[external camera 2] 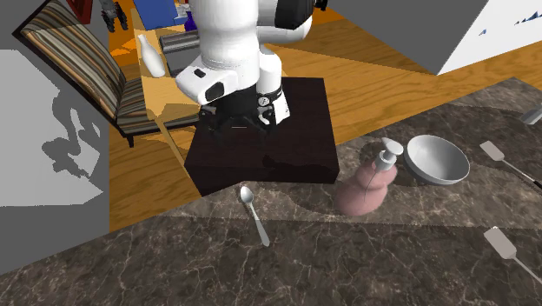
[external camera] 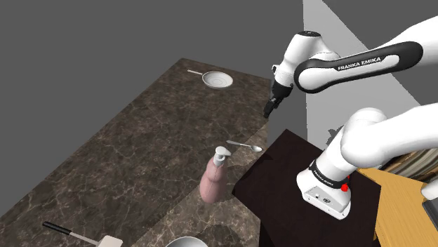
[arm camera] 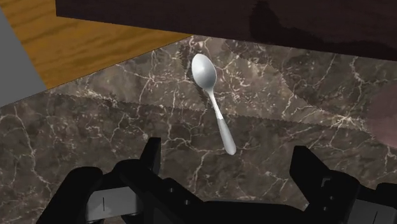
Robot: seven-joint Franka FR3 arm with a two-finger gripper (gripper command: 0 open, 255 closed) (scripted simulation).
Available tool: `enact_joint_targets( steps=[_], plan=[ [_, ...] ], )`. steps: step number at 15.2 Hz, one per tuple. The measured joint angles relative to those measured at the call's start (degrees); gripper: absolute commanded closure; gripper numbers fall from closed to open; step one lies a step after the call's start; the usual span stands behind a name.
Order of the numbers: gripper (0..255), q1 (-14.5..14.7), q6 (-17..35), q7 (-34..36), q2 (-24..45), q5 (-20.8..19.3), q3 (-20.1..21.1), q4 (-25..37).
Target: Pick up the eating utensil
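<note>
One slim silver metal spoon [external camera: 244,146] lies flat on the dark brown, white-veined marble worktop [external camera: 140,154], close to the worktop's edge beside the robot's dark box-shaped stand [external camera: 295,186]. In the shoulder view it sits at about two o'clock from a pink pump bottle [external camera: 214,179], near it but apart. In the second exterior view the spoon [external camera 2: 254,213] lies at six o'clock from the stand [external camera 2: 304,139]. Its bowl points to about eleven o'clock and its handle to five, with the bottle [external camera 2: 369,187] off at three o'clock.

The black jaws hang in the air over the spoon, released and holding nothing. In the wrist view the two black fingers [arm camera: 150,156] stand well apart, and the spoon [arm camera: 213,108] lies on the marble ahead of them. The handle's tip is nearest and roughly midway between them, and the bowl is farthest.

The step in hand looks like the approach before the grasp. To do it well, the wrist likely wants a small turn so that the fingers close square across the handle, which runs a little askew to them. The jaws should then move forward to centre on the handle's middle and descend straight. Because the spoon is thin and lies flush, the fingertips probably must nearly touch the marble before closing. A fingertip landing on the handle could tip the spoon or slide it toward the edge.
</note>
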Motion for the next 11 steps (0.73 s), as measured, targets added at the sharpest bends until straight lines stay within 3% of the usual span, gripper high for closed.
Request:
enact_joint_targets(
  steps=[5, 7, 9, 10, 11],
  plan=[
    [0, 2.34, 17.89, -5.84, 12.11, 1.19, -5.12, -3.43],
    [0, 4.80, 25.17, -9.33, 17.75, 3.27, -8.00, -4.20],
    [0, 10.16, 31.94, -14.66, 24.05, 8.23, -12.52, -3.64],
    [0, 15.16, 35.39, -18.94, 27.50, 13.04, -16.03, -3.25],
    [0, 23.25, 38.98, -25.33, 31.60, 20.43, -21.75, -2.47]
  ],
)
